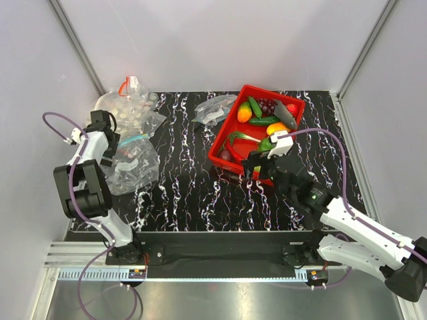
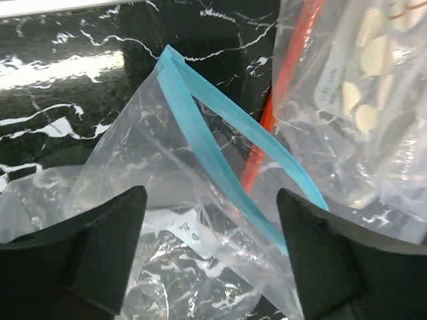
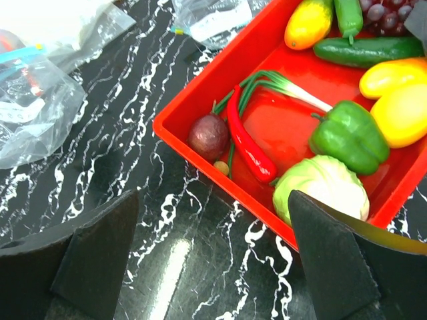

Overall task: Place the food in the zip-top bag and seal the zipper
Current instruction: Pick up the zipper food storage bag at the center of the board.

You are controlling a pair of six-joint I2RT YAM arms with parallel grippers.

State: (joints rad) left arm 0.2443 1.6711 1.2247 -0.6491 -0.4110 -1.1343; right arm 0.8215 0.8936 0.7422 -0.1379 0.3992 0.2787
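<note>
- The left arm has white link shells set between chunky black joint housings.
- The right arm has the same white-and-black build, with a small green light on the black joint behind its claw.
- A thin left purple cable loops out behind the left claw.
- A right purple cable arcs back from the right claw.
- The left claw has two matte black, wedge-shaped left fingers.
- The right claw has matching black right fingers with flat inner faces.
</note>
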